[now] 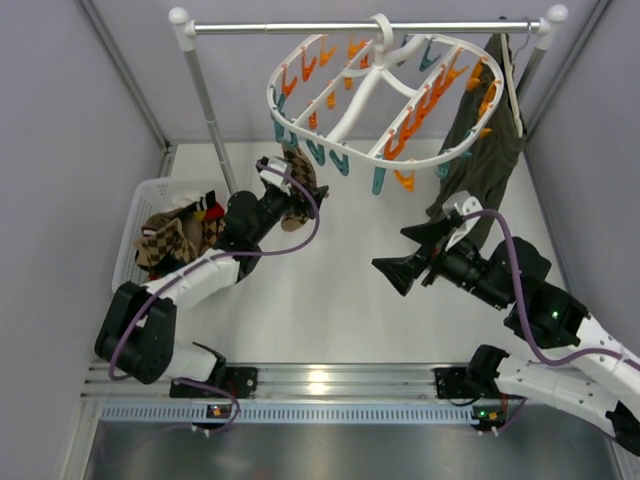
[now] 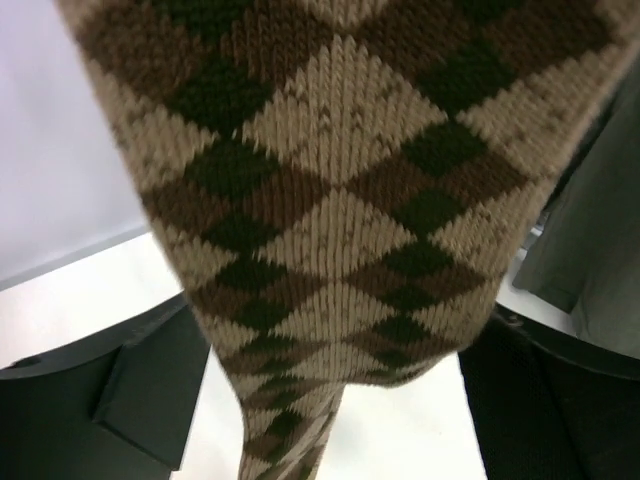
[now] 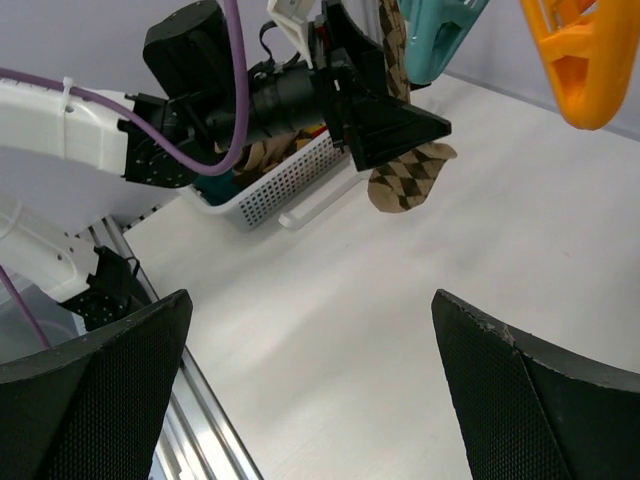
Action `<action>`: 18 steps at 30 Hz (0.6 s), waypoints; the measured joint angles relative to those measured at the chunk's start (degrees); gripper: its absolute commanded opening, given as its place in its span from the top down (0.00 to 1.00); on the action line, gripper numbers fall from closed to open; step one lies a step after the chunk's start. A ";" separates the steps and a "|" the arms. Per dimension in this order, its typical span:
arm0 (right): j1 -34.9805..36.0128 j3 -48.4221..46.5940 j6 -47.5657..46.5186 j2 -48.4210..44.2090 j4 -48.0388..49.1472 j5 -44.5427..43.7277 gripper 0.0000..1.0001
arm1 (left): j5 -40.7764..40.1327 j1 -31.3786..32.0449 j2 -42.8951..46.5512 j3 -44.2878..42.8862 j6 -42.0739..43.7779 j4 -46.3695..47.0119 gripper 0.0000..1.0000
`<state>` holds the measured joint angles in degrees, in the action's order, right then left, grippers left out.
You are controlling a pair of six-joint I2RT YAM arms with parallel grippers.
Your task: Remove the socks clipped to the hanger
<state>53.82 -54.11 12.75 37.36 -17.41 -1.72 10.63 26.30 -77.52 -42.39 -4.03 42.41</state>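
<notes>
Left tool (image 1: pixel 288 195) jaws wide apart either side of a hanging brown-and-tan argyle knitted sock (image 2: pixel 340 230), sock clipped at near-left rim of white plastic oval peg hanger (image 1: pixel 358 98) above tabletop's far edge, right tool (image 1: pixel 392 250) wide apart, empty

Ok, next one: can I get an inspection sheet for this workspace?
Surface: white table, smooth.
Job's things: hanger hooked on the rail; one argyle sock hangs from its left edge; other socks lie in the basket.
Clutter: olive garment hanging at the right.
Grippers: left gripper open, straddling the argyle sock; right gripper open, empty.
Cables: purple cable looped along each arm.
Surroundings: grey walls; nothing else seen.
</notes>
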 measured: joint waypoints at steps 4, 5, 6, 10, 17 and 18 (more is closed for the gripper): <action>0.00 0.00 -0.37 1.03 0.00 0.37 0.01 | -0.02 0.00 -4.20 -3.63 0.11 0.90 0.59; 0.00 0.00 -0.44 1.14 0.00 0.39 0.01 | -0.02 0.00 -4.85 -4.39 -0.13 0.94 0.67; 0.00 0.00 -0.61 1.31 0.02 0.42 0.00 | 0.00 0.00 -5.25 -4.90 -0.15 1.07 0.76; 0.00 -0.13 -0.76 1.51 0.04 0.52 0.01 | -1.42 0.42 -5.35 -5.57 -0.66 1.49 1.00; 0.00 -3.61 -0.63 2.21 0.48 0.59 0.01 | -11.06 5.57 2.12 -1.18 -1.88 1.42 1.00; 0.00 -4.50 -0.55 2.47 0.44 0.61 0.01 | -12.44 6.54 3.56 -0.37 -2.03 1.42 1.00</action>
<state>53.82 -58.61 12.21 39.83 -16.97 -1.10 -1.80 32.84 -73.95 -42.76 -6.07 43.83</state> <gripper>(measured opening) 0.993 0.050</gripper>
